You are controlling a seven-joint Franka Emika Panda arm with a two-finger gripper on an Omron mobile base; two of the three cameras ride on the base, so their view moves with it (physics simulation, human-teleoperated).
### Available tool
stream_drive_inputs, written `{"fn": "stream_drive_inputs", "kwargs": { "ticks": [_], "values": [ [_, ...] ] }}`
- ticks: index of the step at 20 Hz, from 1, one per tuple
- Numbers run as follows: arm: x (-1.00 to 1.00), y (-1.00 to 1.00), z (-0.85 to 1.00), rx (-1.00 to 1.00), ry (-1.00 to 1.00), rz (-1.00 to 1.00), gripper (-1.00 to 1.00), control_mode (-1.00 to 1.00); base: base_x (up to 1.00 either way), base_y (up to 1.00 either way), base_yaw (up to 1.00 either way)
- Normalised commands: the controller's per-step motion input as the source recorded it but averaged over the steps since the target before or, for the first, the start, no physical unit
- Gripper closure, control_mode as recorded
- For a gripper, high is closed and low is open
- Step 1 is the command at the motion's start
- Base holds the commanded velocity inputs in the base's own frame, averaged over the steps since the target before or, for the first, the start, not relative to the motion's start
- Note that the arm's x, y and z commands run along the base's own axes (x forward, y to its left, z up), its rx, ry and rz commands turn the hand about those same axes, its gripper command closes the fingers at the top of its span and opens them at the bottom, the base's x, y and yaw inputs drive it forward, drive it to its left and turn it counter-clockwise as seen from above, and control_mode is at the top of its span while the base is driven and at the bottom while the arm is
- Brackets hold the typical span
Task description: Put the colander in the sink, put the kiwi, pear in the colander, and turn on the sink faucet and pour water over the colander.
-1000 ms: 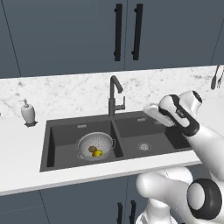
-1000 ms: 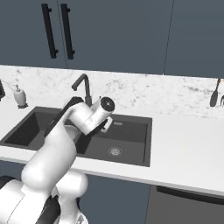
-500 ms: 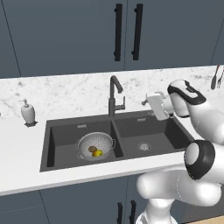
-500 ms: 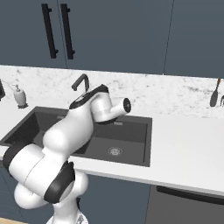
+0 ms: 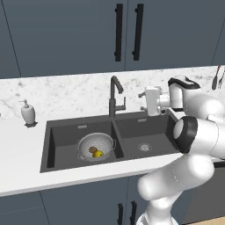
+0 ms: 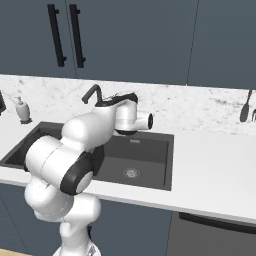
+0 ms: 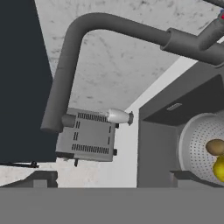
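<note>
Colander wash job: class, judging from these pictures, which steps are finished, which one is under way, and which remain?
Done: the round silvery perforated colander sits in the left basin of the dark grey double sink, holding the brown kiwi and yellow pear. Under way: the open hand hovers level with the tall dark faucet, to its right, touching nothing. Left: turning the faucet on; no water is running.

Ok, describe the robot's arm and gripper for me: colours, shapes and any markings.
The arm is glossy white, built of thick rounded segments with dark, nearly black bands at the joints. It ends in a boxy white hand carrying the gripper, whose small fingers look pale grey. No cables or lettering are visible on it.
</note>
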Motion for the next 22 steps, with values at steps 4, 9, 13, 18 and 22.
{"fn": "stream_drive_inputs", "kwargs": {
  "ticks": [4,9,13,18,22],
  "values": [
    [0.25,0.33,0.0,0.0,0.03,0.0,-1.0,-1.0,0.0,0.0,0.0],
    [0.27,0.34,0.0,0.0,0.04,0.0,-1.0,-1.0,0.0,0.0,0.0],
    [0.22,0.33,0.0,0.0,0.05,0.0,-1.0,-1.0,0.0,0.0,0.0],
    [0.33,0.19,0.0,0.0,0.06,0.0,-1.0,-1.0,0.0,0.0,0.0],
    [0.4,0.06,-0.05,0.0,0.07,0.0,-1.0,-1.0,0.0,0.0,0.0]
  ]
}}
